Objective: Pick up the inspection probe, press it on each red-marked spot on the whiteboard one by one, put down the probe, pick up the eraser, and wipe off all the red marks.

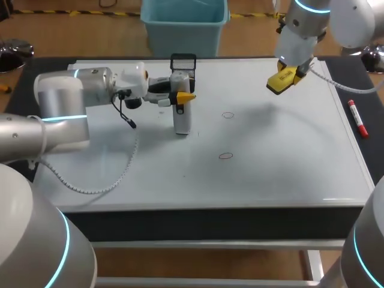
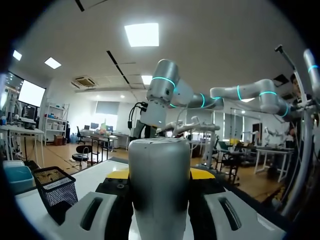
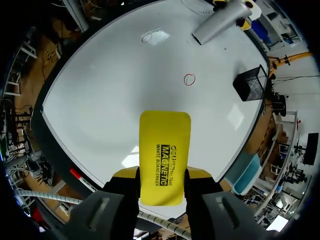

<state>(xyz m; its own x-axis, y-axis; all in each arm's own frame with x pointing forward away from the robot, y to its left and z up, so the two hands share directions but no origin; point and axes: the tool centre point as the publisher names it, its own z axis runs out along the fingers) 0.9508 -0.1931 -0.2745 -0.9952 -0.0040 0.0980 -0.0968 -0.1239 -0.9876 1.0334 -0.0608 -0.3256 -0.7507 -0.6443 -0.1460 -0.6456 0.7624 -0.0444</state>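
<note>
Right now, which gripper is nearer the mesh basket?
Left. Left gripper, holding the probe, is just beside the mesh basket; right gripper, holding the eraser, is far right of it.

**Both arms holding, jaws closed**

Your left arm (image 1: 66,96) stretches in level from the side, wrist turned sideways, and the left jaws clamp the upright probe (image 1: 182,120) from both sides. Your right arm (image 1: 303,30) hangs at the far right, wrist pointing down, and the right jaws pinch the eraser (image 1: 281,81).

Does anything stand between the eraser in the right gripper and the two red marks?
Nothing visible does. Bare whiteboard lies between the eraser and the far red mark and near red mark; the probe stands past them.
</note>
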